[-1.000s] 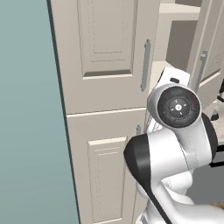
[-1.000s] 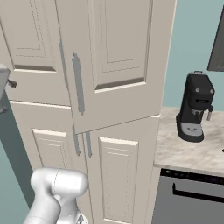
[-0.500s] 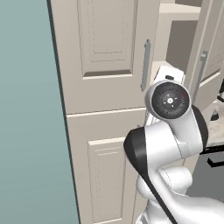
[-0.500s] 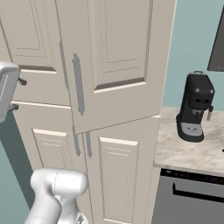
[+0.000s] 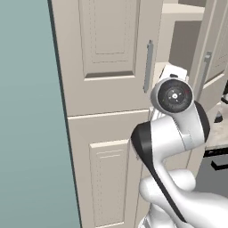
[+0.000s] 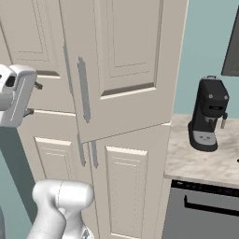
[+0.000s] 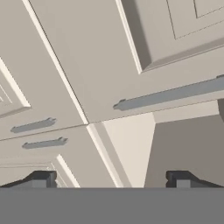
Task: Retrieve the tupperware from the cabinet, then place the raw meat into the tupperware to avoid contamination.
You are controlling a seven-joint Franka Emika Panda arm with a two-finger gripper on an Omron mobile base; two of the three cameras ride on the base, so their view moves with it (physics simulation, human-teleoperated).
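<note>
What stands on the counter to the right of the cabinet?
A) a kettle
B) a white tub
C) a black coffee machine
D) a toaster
C: in the right base view a black coffee machine stands on the speckled counter beside the cabinet.

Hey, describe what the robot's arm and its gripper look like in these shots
The arm is glossy white with rounded, tube-like links and dark bands at the joints. One joint ends in a round dark cap with small red markings. No loose cables show. The gripper has two small dark grey blocky fingertips, on a boxy white hand seen in the right base view.
</note>
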